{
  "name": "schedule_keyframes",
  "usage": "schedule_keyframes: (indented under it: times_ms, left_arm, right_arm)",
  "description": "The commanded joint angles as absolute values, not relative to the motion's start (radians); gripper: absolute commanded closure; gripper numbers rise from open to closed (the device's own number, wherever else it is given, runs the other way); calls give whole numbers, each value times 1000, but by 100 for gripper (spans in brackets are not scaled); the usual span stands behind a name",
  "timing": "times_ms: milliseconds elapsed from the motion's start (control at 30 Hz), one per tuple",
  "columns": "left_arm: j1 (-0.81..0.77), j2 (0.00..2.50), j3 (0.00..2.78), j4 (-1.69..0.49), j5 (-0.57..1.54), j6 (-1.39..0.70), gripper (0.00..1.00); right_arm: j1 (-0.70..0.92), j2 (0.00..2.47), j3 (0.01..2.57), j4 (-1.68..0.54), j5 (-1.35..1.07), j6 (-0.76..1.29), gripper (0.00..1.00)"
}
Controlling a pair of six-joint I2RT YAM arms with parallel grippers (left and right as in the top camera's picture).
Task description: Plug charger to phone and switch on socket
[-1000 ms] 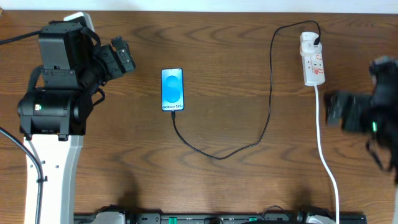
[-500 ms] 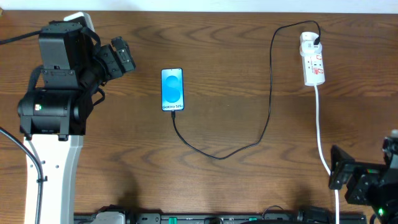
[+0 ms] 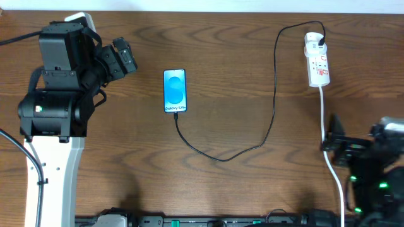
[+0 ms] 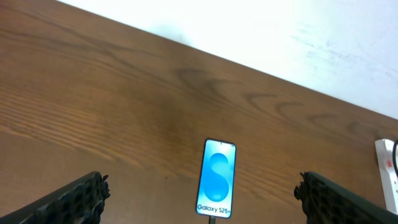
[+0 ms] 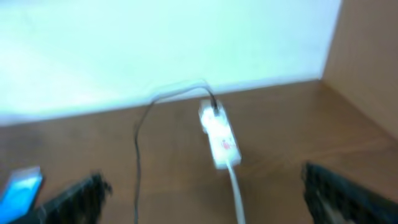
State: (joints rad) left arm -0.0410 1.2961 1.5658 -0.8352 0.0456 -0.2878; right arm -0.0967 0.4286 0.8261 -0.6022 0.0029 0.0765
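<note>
The phone (image 3: 175,91) lies flat near the table's middle, its blue screen up; it also shows in the left wrist view (image 4: 217,178) and at the left edge of the right wrist view (image 5: 18,189). The charger cable (image 3: 274,101) runs from the phone's near end in a loop to its black plug in the far end of the white socket strip (image 3: 317,60), also seen in the right wrist view (image 5: 219,134). My left gripper (image 3: 124,57) is open and empty, left of the phone. My right gripper (image 3: 338,140) is open and empty, near the strip's white cord.
The strip's thick white cord (image 3: 329,157) runs toward the table's near edge, under my right arm. A pale wall (image 4: 280,31) lies beyond the far table edge. The left arm's base (image 3: 53,151) stands at the left.
My right arm has swung from beside the socket strip down to the near right corner, then slightly back toward the cord. The left arm, phone and cable have not moved.
</note>
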Motion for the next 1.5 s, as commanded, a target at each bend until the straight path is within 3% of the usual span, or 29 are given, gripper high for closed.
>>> schedule_keyframes:
  times_ms: [0,233,500,1467]
  left_arm:
    - [-38,1297,1570,-838,40,-289,0]
    - [-38,1297,1570,-838,40,-289,1]
    - [-38,1297,1570,-838,40,-289,0]
    - [-38,1297,1570,-838,40,-289,1]
  right_arm:
    - [-46,342,635,-477,16,112,1]
    - [17,144,247,-154,16,117,1]
    - [29,9,40,-79,17,128,1]
    - [29,6,6,-72,24,118,1]
